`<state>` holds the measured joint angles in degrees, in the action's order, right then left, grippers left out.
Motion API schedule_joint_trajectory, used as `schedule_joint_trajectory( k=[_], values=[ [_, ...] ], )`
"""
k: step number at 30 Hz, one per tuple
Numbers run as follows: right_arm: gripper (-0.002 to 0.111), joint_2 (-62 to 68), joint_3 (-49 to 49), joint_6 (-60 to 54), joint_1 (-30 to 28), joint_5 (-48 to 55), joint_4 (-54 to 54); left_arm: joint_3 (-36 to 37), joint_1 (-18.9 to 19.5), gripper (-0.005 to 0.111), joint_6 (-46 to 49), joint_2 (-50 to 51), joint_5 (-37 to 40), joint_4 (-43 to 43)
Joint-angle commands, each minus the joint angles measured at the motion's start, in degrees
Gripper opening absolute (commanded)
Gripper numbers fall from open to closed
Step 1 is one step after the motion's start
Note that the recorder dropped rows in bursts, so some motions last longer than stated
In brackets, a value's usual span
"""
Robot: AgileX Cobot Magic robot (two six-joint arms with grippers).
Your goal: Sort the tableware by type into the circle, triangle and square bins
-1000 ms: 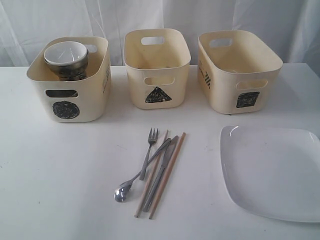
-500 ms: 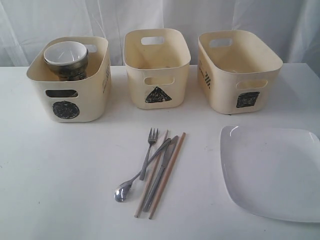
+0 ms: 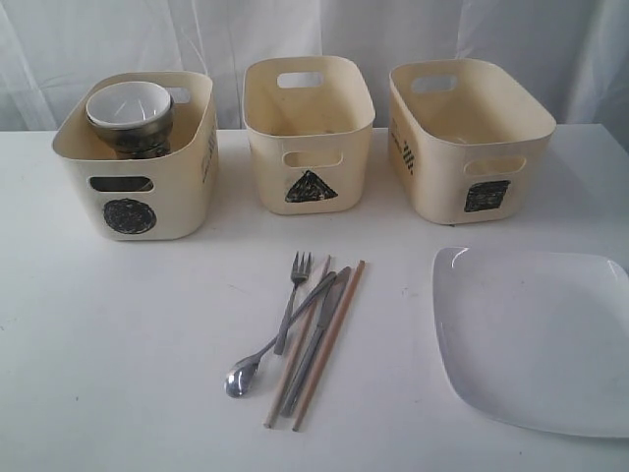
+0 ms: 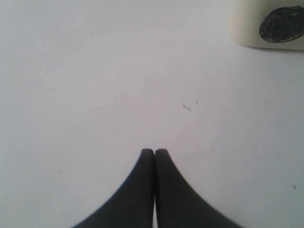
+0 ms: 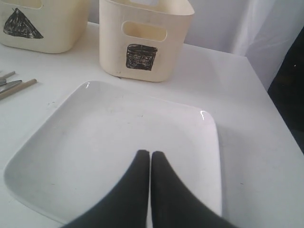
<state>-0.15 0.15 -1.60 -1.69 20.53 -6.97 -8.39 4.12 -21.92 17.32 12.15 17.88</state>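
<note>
Three cream bins stand in a row at the back: circle bin (image 3: 138, 187), triangle bin (image 3: 310, 147), square bin (image 3: 472, 147). A white bowl (image 3: 128, 103) rests on stacked steel ware inside the circle bin. On the table in front lie a fork (image 3: 293, 295), a spoon (image 3: 257, 359), a knife (image 3: 319, 339) and wooden chopsticks (image 3: 329, 344). The large white square plate (image 3: 536, 334) lies at the right. My left gripper (image 4: 154, 151) hangs shut and empty over bare table near the circle bin (image 4: 270, 23). Above the plate (image 5: 118, 152), my right gripper (image 5: 150, 153) is shut with nothing in it.
A white curtain hangs behind the bins. In the right wrist view the table's edge (image 5: 259, 85) runs past the square bin (image 5: 142, 38), with a dark gap beyond it. The triangle bin (image 5: 38, 23) and chopstick ends (image 5: 19, 88) show beside the plate.
</note>
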Motion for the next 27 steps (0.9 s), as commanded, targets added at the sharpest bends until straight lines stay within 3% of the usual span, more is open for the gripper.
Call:
schedule_joint_trajectory(
  k=[1, 7, 11, 14, 27],
  values=[
    [0.001, 0.15, -0.15, 0.26, -0.04, -0.45, -0.42, 5.38, 0.39, 0.0, -0.33, -6.96, 2.48, 0.85],
    [0.001, 0.15, -0.15, 0.26, -0.04, -0.45, -0.42, 8.39, 0.51, 0.0, 3.75, -17.32, 2.91, 2.09],
    [0.001, 0.15, -0.15, 0.26, -0.04, -0.45, -0.42, 8.39, 0.51, 0.0, 4.7, -17.32, 5.07, 0.64],
    [0.001, 0.15, -0.15, 0.26, -0.04, -0.45, -0.42, 8.39, 0.51, 0.0, -1.8, -17.32, 9.64, -3.18],
    [0.001, 0.15, -0.15, 0.26, -0.04, -0.45, -0.42, 8.39, 0.41, 0.0, 1.34, -17.32, 8.97, -3.3]
  ],
)
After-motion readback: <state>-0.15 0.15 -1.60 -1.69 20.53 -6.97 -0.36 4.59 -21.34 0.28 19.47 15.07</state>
